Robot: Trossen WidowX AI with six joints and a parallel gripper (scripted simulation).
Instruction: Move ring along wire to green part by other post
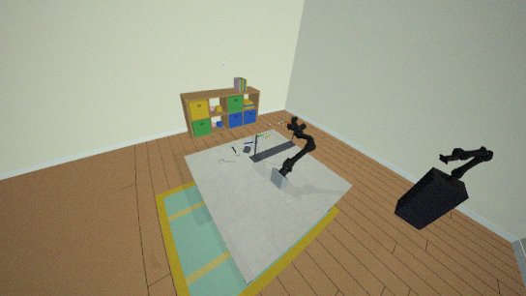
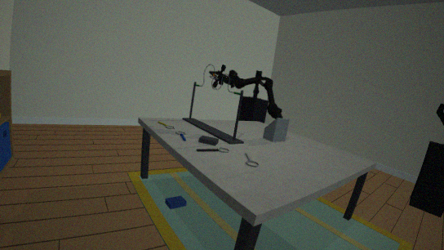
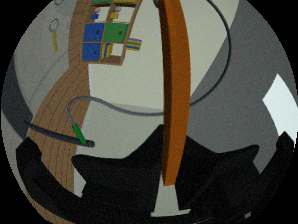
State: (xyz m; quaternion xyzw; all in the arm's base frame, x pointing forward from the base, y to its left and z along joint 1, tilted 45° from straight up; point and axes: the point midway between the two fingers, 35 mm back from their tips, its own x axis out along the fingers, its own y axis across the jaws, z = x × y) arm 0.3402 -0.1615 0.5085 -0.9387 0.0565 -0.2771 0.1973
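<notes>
Claw [image 2: 215, 76] pinching the orange handle [image 3: 174, 90], raised well above the worktop [image 2: 286, 171]; ring [image 2: 216, 82] carried mid-span between the two posts, nearer the far post [image 2: 193, 100]; held high, apparently to keep the grey wire [image 3: 127, 108] centred and untouched.

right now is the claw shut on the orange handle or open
Shut on the orange handle: in the wrist view the claw clamps the handle's lower end.

Matt orange handle [image 3: 174, 90], wood-plank floor [image 1: 73, 203]
</notes>
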